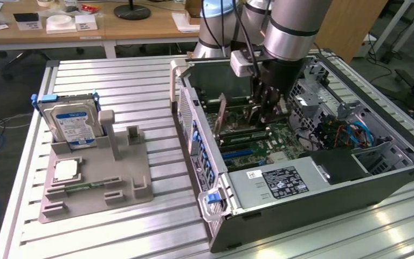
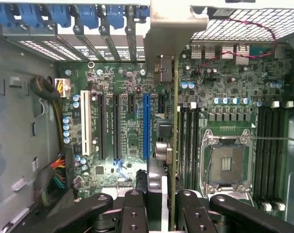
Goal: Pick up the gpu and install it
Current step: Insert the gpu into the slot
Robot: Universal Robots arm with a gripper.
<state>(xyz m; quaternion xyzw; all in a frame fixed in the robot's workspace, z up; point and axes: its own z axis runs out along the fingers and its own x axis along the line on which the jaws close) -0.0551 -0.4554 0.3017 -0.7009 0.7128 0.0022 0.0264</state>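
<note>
My gripper (image 1: 270, 110) reaches down inside the open computer case (image 1: 214, 162), over the green motherboard (image 2: 122, 87). It is shut on the gpu (image 2: 174, 121), a thin dark card seen edge-on in the wrist view. The card's pale metal bracket (image 2: 173, 29) points toward the case's rear slot wall with the blue latches (image 2: 88, 17). The card hangs above the board, just beside the long blue slot (image 2: 146, 126) and over a short black slot. The black fingers (image 2: 132, 206) clamp the card's near end. In the exterior view the gpu (image 1: 223, 112) stands upright beside the gripper.
An empty processor socket (image 2: 232, 162) and memory slots (image 2: 270, 145) lie beside the card. A power supply (image 1: 279, 183) fills the case's near end. On the exterior view's left, a grey holder (image 1: 99, 178) carries a hard drive (image 1: 70, 121), a processor chip (image 1: 64, 170) and a memory stick (image 1: 84, 187).
</note>
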